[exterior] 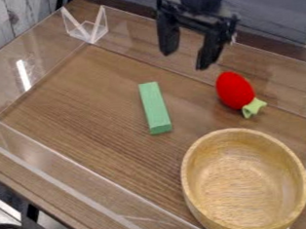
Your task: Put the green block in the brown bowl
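The green block [155, 108], a light-green bar, lies flat near the middle of the wooden table, its long side running roughly front to back. The brown bowl [245, 184], a large tan wooden bowl with nothing in it, sits at the front right. My gripper [188, 51] hangs at the back of the table, beyond and to the right of the block, well above the surface. Its two black fingers are spread apart and hold nothing.
A red strawberry-shaped toy [236, 89] with a green stem lies right of the block, just behind the bowl. Clear acrylic walls [23, 76] fence the table on the left and front. A small clear stand [85, 26] sits at the back left.
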`<state>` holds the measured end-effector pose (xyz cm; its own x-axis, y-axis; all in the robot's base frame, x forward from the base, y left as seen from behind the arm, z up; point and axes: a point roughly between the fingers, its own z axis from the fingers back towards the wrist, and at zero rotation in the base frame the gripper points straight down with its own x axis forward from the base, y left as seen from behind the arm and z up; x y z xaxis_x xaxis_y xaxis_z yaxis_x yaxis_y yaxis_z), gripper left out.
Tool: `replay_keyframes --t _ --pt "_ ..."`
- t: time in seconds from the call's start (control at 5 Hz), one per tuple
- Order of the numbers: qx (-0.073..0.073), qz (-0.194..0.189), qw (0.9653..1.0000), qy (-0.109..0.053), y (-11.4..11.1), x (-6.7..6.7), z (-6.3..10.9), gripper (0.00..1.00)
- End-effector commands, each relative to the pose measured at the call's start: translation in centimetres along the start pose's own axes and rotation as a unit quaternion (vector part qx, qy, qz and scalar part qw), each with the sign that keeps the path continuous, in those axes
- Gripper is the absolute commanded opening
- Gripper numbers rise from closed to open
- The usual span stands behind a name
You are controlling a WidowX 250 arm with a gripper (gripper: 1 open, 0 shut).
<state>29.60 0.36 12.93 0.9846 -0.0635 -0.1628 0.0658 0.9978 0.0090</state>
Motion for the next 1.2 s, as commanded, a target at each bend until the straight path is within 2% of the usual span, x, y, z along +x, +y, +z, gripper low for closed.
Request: replay_keyframes --t 0.0,0.2,0.6,1.0 --pt "-0.007 0.013 0.9987 -0.048 1.1 -0.3 2.4 1.00" --pt "-0.018 0.034 0.9983 -0.045 0.2 -0.9 2.3 1.00" --pt "-0.018 0.058 0.9975 -0.038 -3.0 -0.9 2.0 1.00" --pt "-0.002 0.020 0.9993 -0.033 -0.4 -1.0 1.4 1.00"
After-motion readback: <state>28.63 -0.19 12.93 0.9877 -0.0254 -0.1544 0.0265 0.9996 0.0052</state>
